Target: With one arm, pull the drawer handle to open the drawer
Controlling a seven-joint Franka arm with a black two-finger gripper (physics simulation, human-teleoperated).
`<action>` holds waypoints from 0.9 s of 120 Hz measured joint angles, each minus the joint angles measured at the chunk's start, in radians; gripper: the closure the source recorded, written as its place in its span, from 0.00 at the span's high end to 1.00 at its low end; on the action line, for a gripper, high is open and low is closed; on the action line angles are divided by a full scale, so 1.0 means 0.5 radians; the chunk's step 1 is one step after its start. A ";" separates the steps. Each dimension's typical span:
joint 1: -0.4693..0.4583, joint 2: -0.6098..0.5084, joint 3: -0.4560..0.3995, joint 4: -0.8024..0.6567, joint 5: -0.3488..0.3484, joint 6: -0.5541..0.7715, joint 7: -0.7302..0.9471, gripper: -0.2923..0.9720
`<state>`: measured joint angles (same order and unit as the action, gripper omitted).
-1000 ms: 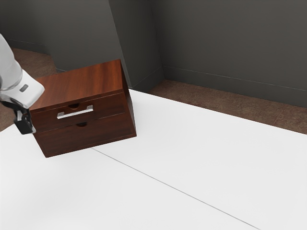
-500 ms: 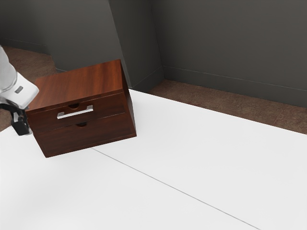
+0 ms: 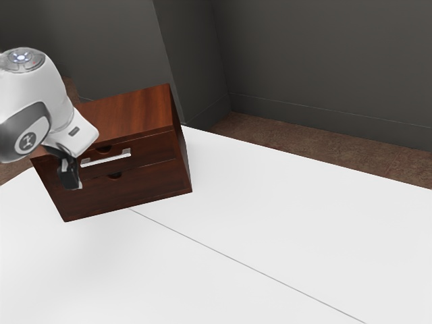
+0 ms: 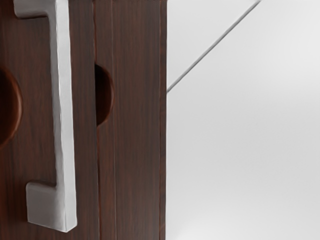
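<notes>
A dark wooden cabinet [image 3: 128,115] with two drawers stands on the white table [image 3: 270,223] at the exterior view's left. The upper drawer [image 3: 145,150] carries a silver bar handle [image 3: 106,158] and sits flush with the lower drawer front [image 3: 135,185]. My gripper [image 3: 69,177] hangs in front of the cabinet's face, just off the handle's end nearer the exterior view's left, not touching it. The wrist view looks straight at the cabinet face from close by: the silver handle [image 4: 60,115] lies beside a finger notch [image 4: 102,95] in the lower drawer front [image 4: 132,130].
The white table [image 4: 245,150] with a thin seam [image 4: 215,45] stretches away from the cabinet toward the exterior view's right. Dark walls [image 3: 324,54] and brown floor [image 3: 324,145] lie behind the table.
My arm has swung in from the exterior view's left edge and now stands in front of the cabinet, with the gripper near the handle's end. The cabinet has not moved.
</notes>
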<state>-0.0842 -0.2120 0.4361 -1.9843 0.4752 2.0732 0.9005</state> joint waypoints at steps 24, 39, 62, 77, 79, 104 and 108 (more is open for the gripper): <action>0.002 0.128 0.000 0.083 -0.021 0.045 0.036 0.77; -0.002 0.252 -0.005 0.137 -0.064 0.085 0.081 0.77; -0.027 0.338 -0.002 0.151 -0.139 0.155 0.147 0.77; 0.004 0.387 -0.001 0.151 -0.194 0.198 0.189 0.77; 0.008 0.390 -0.001 0.151 -0.198 0.203 0.194 0.77; 0.027 0.383 -0.004 0.134 -0.224 0.238 0.244 0.77; 0.025 0.379 -0.003 0.121 -0.225 0.241 0.251 0.77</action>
<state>-0.0718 -0.0225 0.4348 -1.9237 0.3625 2.1937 1.0258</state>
